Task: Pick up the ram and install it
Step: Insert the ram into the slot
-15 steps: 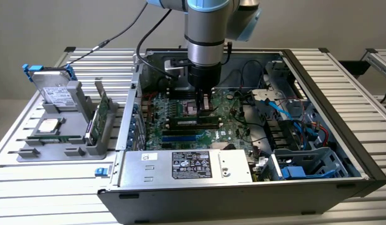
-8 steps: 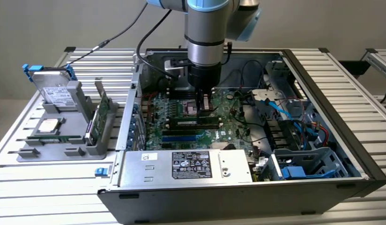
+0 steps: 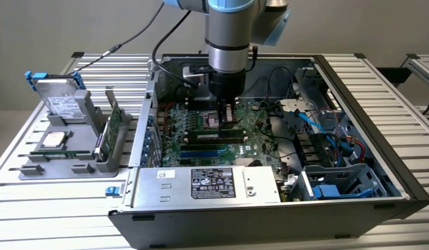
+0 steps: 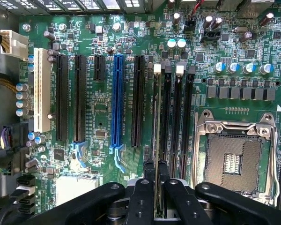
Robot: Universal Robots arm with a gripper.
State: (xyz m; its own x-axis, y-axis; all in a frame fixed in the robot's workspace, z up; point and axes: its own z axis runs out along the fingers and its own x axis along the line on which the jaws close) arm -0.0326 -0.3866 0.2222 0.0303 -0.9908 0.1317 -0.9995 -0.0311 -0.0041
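Pickup done: I've got the hand point(image 4: 155, 180) clamped on the ram point(image 4: 156, 140), edge-on over the motherboard's point(image 4: 98, 136) DIMM slots point(image 4: 178, 122). Seating not confirmed yet.

We take this for a robotics lab or test workshop. A desk point(image 3: 54, 208) of ribbed aluminium rails carries an opened computer case point(image 3: 381, 172), its motherboard point(image 4: 98, 126) bare, beside a grey holder point(image 3: 68, 156) for loose parts. An industrial arm point(image 3: 228, 36) hangs above; walls plain.
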